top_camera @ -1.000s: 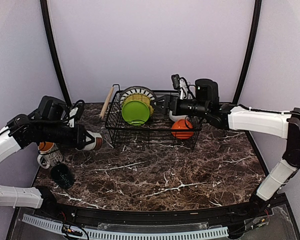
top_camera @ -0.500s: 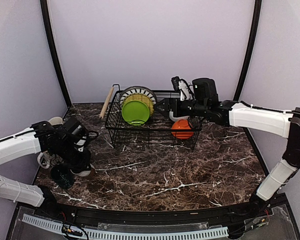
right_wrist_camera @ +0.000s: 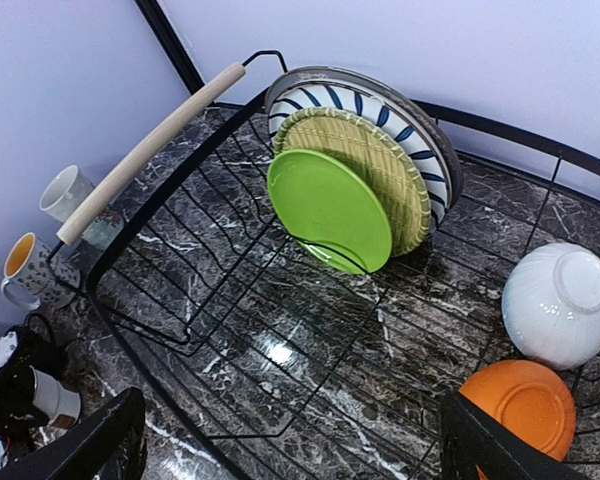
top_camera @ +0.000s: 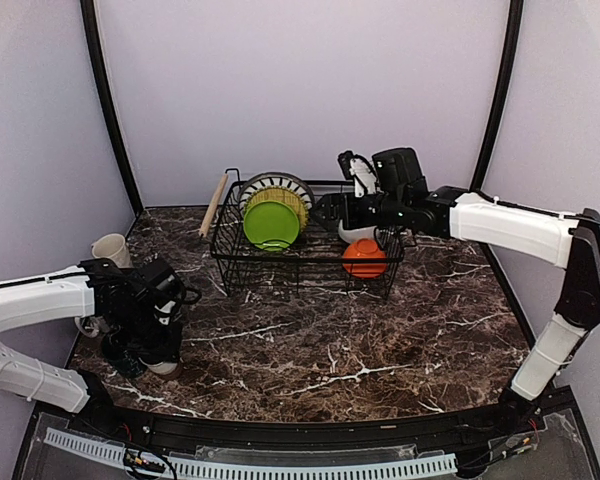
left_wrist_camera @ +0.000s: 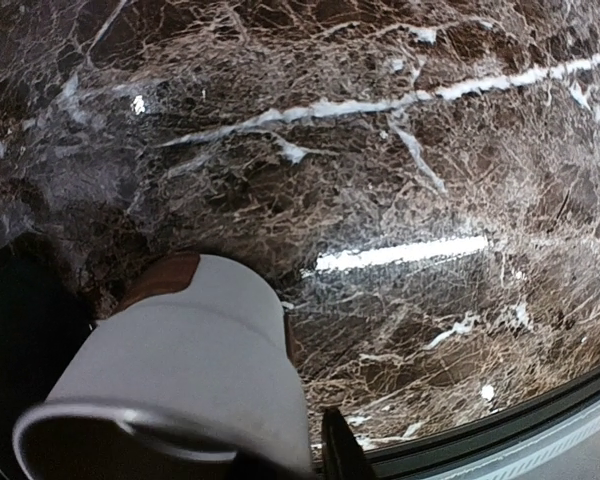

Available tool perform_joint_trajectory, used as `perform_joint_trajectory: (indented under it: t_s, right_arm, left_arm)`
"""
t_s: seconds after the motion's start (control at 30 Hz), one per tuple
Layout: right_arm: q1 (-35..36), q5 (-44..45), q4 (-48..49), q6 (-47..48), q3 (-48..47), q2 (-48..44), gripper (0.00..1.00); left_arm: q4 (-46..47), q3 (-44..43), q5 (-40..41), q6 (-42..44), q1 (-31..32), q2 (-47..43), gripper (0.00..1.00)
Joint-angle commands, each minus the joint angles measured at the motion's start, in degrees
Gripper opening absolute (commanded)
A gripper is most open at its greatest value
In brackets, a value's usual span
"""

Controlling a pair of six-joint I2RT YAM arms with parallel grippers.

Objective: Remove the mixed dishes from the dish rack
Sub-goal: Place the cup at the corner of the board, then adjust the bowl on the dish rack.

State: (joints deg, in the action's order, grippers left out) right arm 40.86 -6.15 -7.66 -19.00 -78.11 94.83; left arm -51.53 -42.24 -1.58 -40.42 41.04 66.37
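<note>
Black dish rack (top_camera: pixel 300 268) holding three plates (right_wrist_camera: pixel 330 205), two overturned bowls (right_wrist_camera: pixel 560 305); right tool (right_wrist_camera: pixel 290 420) wide; left tool (top_camera: pixel 158 352) gripping pale mug (left_wrist_camera: pixel 195 370)

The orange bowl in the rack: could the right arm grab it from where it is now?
Probably yes. The right gripper hovers open above the dish rack, and the orange bowl lies bottom up close below it with nothing on top. Only the white bowl beside it crowds one side.
</note>
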Motion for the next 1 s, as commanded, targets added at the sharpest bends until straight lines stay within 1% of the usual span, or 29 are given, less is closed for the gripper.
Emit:
perform_joint_trajectory:
  t_s: [0.0, 0.2, 0.4, 0.53, 0.6, 0.7, 0.87, 0.97]
  right_arm:
    - [0.0, 5.83, -10.52, 4.24, -8.04, 4.78, 0.99]
    - [-0.25, 12.87, -28.78, 6.75, -23.45, 13.81, 0.99]
    - [-3.35, 13.5, -42.11, 5.07, -34.75, 22.55, 0.99]
    - [-5.08, 14.1, -50.94, 4.36, -43.02, 29.05, 0.99]
    - [-5.62, 14.77, -53.55, 4.2, -45.25, 30.79, 0.99]
    - [-7.13, 13.28, -54.87, 4.38, -45.85, 31.81, 0.99]
    - [-8.32, 13.67, -58.58, 6.65, -49.01, 34.53, 0.99]
    - [-8.3, 12.39, -60.09, 7.38, -50.84, 36.5, 0.99]
  left_arm:
    - [-0.52, 0.08, 0.95, -0.31, 0.18, -0.44, 0.19]
    - [-0.09, -0.33, 0.64, 0.47, 0.18, -1.87, 0.37]
    - [0.61, -1.97, 0.51, 2.02, 0.12, -6.28, 0.51]
    - [3.06, -4.02, -0.78, 4.53, 0.18, -10.06, 0.58]
    - [4.4, -4.94, -1.47, 5.99, 0.11, -11.18, 0.61]
    - [6.81, -6.44, -2.33, 8.78, 0.15, -12.05, 0.66]
    - [10.61, -8.11, -2.7, 12.15, 0.1, -12.64, 0.68]
    - [13.48, -8.73, -3.68, 13.64, 0.15, -12.57, 0.69]
